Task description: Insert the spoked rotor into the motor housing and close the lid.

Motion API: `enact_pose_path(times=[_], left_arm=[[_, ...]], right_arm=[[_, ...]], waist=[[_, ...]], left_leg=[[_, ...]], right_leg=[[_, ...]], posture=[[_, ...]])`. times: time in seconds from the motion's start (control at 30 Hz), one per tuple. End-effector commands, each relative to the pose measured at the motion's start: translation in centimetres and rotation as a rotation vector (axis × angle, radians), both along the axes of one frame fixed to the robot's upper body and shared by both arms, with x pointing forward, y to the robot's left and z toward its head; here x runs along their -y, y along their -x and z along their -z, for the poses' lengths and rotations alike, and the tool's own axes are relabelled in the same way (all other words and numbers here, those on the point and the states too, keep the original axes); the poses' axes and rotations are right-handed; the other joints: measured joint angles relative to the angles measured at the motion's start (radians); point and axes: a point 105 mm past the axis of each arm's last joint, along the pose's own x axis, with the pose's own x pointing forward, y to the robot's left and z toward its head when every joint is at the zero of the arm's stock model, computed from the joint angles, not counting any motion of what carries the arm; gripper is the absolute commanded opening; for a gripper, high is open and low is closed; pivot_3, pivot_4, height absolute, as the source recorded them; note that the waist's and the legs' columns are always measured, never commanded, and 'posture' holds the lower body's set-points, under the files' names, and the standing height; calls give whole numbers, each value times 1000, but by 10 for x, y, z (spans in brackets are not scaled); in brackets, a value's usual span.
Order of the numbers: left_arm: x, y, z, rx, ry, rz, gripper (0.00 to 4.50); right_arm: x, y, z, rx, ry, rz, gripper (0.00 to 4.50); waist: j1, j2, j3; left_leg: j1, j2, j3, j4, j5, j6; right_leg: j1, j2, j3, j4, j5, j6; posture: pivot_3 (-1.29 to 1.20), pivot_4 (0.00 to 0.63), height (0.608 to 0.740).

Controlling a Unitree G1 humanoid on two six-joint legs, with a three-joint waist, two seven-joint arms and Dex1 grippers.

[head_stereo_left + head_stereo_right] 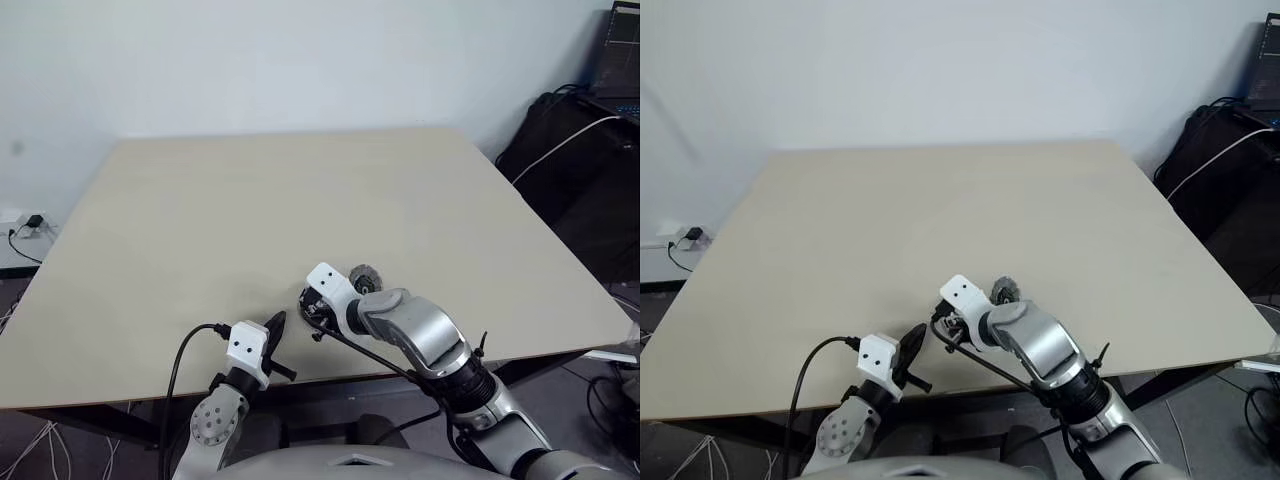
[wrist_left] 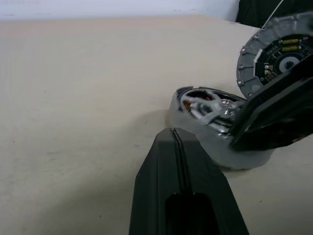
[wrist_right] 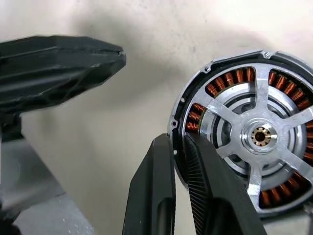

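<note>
The spoked rotor [image 3: 261, 137] was seen seated inside the motor housing [image 3: 195, 105], its silver spokes lying over the ring of copper windings. The housing rested on the tan table [image 1: 300, 200] near its front edge, directly at the tips of the right pincer [image 3: 179, 142]. That pincer's two black fingers [image 3: 156, 181] were nearly pressed together, pinching the housing's rim between them, one finger outside the wall and the other just inside it. The lid [image 2: 274, 54] was seen tilted up on edge just beyond the right pincer, on the far side of the housing, its inner face with small components turned toward the left wrist camera. The left pincer [image 2: 174, 133] was fully pressed together and held nothing; it hovered low above the table just beside the housing, its tip pointing toward it but apart from it.
</note>
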Motion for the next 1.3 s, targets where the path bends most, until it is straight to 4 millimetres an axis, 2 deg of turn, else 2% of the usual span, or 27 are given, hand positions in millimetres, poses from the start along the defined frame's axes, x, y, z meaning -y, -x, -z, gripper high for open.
enact_pose_path(times=[0.03, 0.13, 0.2, 0.57, 0.7, 0.77, 0.9, 1.07, 1.2, 1.3], left_arm=[[3, -4, -14, 54, 16, 11, 0], [3, -4, -13, 53, 15, 11, 0], [2, -4, -12, 53, 14, 10, 0], [-3, -2, -11, 53, 8, -2, 0], [-8, 0, -11, 50, -3, -11, 0], [-9, 0, -11, 49, -6, -12, 0], [-9, 1, -12, 50, -8, -11, 0], [-8, 1, -13, 48, -7, -10, 0], [-6, 2, -13, 45, -2, -1, 0], [-4, 2, -14, 46, -3, 11, 0]], right_arm=[[7, -12, 0, 28, 17, 57, 103], [0, -12, -2, 33, -10, 50, 103], [-7, -13, -8, 60, -49, 34, 805], [-29, -35, -34, 246, -208, 58, 805], [-34, -56, -62, 383, -333, 149, 805], [-34, -62, -70, 420, -368, 179, 805], [-9, -91, -97, 593, -383, 354, 14], [50, -111, -119, 851, -232, 563, 14], [95, -107, -117, 970, -54, 671, 14], [114, -96, -98, 936, 66, 644, 14]], waist=[[0, 1, -1], [-1, 2, -4], [-2, 3, -4], [-5, 3, -4], [-7, 3, -4], [-10, 3, -4], [-14, 3, -4], [-14, 4, -4], [-15, 5, -5], [-17, 5, -5]], left_leg=[[0, 0, 0, 0, 0, 0], [0, 0, 0, 0, 0, 0], [1, 0, 0, 0, 0, 1], [1, 1, 0, 0, 1, 1], [1, 1, 0, 0, 1, 1], [1, 1, 0, 0, 1, 0], [1, 1, 1, 0, 1, 0], [1, 1, 1, -1, 1, 0], [1, 1, 1, -1, 1, 0], [1, 1, 2, -2, 1, 0]], right_leg=[[0, 0, 0, 0, 0, 0], [0, 0, 0, 0, 0, 0], [0, 0, 0, 0, 0, 0], [0, 6, 1, 1, 0, 0], [0, 6, 1, 1, 0, 0], [0, 6, 1, 1, 0, 1], [0, 6, 1, 1, 0, 1], [0, 6, 2, 1, 1, 1], [-1, 6, 3, 1, 0, 0], [-1, 6, 3, 1, 0, -1]], posture=[[0, 0, 740], [0, 0, 740], [0, 0, 740], [0, 0, 740], [0, 0, 740], [0, 0, 740], [0, 0, 740], [0, 0, 740], [0, 0, 740], [0, 0, 740]])
